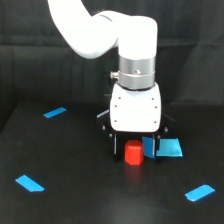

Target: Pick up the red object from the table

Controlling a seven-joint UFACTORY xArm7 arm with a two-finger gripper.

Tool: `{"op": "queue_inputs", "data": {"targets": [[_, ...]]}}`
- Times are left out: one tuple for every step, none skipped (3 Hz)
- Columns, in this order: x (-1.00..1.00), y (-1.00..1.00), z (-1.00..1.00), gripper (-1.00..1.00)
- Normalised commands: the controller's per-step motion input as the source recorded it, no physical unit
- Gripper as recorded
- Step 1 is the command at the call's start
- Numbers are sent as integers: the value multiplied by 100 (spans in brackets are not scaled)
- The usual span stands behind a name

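Between hand (134, 148) fingers, stubby red object (133, 153)

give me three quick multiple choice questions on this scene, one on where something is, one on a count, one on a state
1. Where is the small red-orange stubby block?
A. at the exterior view's left edge
B. directly under the white arm's hand
C. on the blue patch at lower right

2. How many flat bright blue tape-like patches show on the matte black table?
A. one
B. two
C. at least four

3. What is the block's state?
A. standing on the table between the dark fingers
B. raised high above the table
C. lying on the black curtain

Answers:
1 B, the block sits right below the hand.
2 C, patches lie at upper left, lower left, lower right and beside the block.
3 A, its base meets the table under the hand.
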Motion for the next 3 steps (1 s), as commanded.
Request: {"op": "queue_inputs", "data": {"targets": [[7,7,-4,51],[-4,9,-4,38],[-7,7,-11,1]]}}
